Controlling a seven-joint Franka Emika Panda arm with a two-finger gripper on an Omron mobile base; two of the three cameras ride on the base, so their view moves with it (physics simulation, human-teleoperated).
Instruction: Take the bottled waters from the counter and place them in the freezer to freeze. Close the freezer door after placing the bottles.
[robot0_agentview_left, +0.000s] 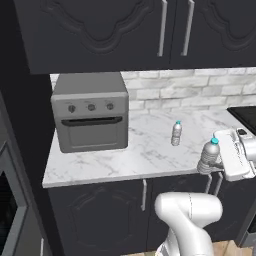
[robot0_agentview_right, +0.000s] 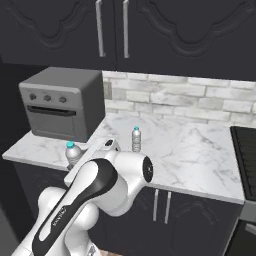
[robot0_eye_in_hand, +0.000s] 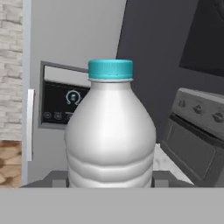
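Observation:
My gripper (robot0_agentview_left: 214, 164) is shut on one bottled water (robot0_agentview_left: 208, 157), a clear ribbed bottle with a teal cap, held upright at the counter's (robot0_agentview_left: 110, 160) front right edge. In the hand view this bottle (robot0_eye_in_hand: 110, 131) stands between the fingertips (robot0_eye_in_hand: 56, 179). From the right it shows beside the arm (robot0_agentview_right: 73, 152). The other bottled water (robot0_agentview_left: 176, 133) stands upright on the marble further back, also in the right base view (robot0_agentview_right: 136, 139). A grey fridge door with a black dispenser panel (robot0_eye_in_hand: 65, 103) shows behind the held bottle. I cannot make out the freezer or the freezer door.
A grey toaster oven (robot0_agentview_left: 90, 114) with knobs sits at the counter's left end. Dark upper cabinets (robot0_agentview_left: 150, 30) hang above, with a white brick wall (robot0_agentview_left: 200, 90) behind. A black cooktop (robot0_agentview_right: 246, 150) lies to the right. A grey appliance edge (robot0_agentview_left: 11, 200) stands at the far left.

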